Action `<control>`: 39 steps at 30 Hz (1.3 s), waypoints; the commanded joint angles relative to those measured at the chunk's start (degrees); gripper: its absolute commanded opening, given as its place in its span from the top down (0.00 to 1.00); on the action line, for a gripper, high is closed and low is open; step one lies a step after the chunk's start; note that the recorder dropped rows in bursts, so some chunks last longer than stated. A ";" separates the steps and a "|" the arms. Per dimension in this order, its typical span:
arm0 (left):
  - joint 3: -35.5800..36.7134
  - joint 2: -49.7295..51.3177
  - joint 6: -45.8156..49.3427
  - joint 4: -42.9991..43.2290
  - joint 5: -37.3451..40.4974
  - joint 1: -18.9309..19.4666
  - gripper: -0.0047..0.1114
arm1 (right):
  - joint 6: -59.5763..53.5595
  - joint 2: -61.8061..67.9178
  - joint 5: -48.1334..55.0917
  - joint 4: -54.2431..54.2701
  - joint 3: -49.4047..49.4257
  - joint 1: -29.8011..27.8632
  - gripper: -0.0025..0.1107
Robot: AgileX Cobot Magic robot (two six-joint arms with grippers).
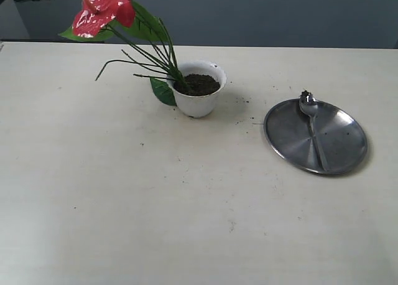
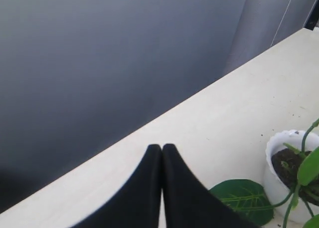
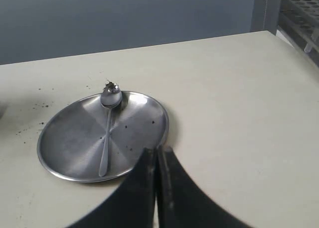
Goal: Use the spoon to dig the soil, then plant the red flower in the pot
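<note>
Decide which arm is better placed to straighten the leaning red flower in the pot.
Probably left: the left gripper, shut, sits close to the white pot and the red flower's leaf; the right gripper, shut, is by the steel plate holding the spoon.

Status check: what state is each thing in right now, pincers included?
pot: upright, filled with soil.
red flower: stems in the pot, leaning out over its rim.
spoon: lying on the plate, soil on its bowl.
plate: flat on the table.
crumbs: scattered on the table beside the pot.
left pincer: shut, empty.
right pincer: shut, empty.
</note>
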 commanded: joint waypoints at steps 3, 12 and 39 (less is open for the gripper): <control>3.18 -5.38 -1.76 -0.56 3.02 -0.06 0.96 | -0.17 -0.24 -0.58 -0.01 0.11 -0.21 0.98; 12.67 -17.58 -2.24 -4.64 10.99 -0.64 0.96 | -0.17 -0.24 -0.58 -0.01 0.11 -0.21 0.98; 44.04 -72.41 -20.91 -0.56 34.28 -10.47 0.96 | -0.17 -0.24 -0.59 0.20 0.11 -0.21 0.98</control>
